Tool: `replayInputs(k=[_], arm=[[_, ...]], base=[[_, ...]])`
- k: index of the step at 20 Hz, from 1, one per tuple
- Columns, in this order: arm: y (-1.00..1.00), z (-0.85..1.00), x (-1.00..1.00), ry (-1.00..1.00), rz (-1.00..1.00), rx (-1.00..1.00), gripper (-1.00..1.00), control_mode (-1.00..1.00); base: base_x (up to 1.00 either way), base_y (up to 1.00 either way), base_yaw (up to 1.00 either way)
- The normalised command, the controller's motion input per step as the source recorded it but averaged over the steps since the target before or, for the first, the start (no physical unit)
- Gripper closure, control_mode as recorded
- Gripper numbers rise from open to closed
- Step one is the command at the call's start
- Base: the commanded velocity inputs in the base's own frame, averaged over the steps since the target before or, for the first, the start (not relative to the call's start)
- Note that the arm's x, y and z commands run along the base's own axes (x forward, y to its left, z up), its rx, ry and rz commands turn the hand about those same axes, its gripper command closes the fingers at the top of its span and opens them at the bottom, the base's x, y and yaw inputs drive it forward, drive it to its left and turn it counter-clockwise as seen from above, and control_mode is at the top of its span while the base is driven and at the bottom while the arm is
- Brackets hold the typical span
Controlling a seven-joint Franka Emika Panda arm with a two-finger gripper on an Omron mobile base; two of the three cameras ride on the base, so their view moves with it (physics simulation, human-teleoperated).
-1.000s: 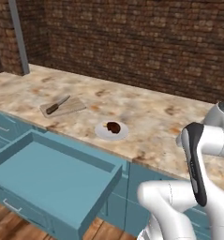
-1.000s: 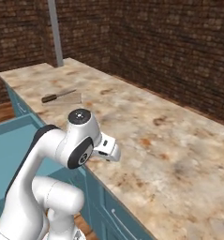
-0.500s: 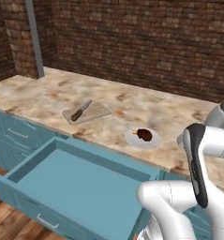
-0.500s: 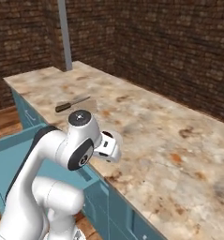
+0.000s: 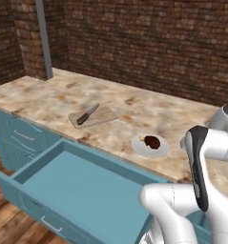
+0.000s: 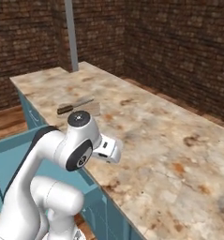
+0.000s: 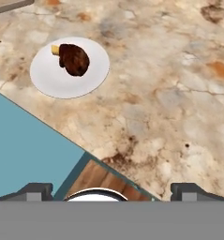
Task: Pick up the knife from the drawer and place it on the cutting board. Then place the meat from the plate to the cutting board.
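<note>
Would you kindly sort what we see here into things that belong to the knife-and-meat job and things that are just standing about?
Belongs to the job:
- knife, lying on the cutting board
- meat on the plate
- drawer, pulled open
- claw, open

Just there:
- marbled counter
- grey pole
- brick wall
</note>
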Motion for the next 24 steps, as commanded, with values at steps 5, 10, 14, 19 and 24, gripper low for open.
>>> replayInputs(k=[5,10,14,19,24], arm=[[0.0,0.0,0.0,0.0,0.0,0.0,-1.0,1.0],[0.0,0.0,0.0,0.0,0.0,0.0,-1.0,1.0],[0.0,0.0,0.41,0.09,0.0,0.0,-1.0,-1.0],[0.0,0.0,0.85,0.1,0.13,0.0,-1.0,-1.0],[-0.02,-0.05,0.71,0.02,0.23,-0.03,-1.0,-1.0]], base=[[0.21,-0.16,0.44],[0.5,0.0,0.15],[0.28,0.01,0.0],[0.0,0.0,0.0],[0.0,0.0,0.0]])
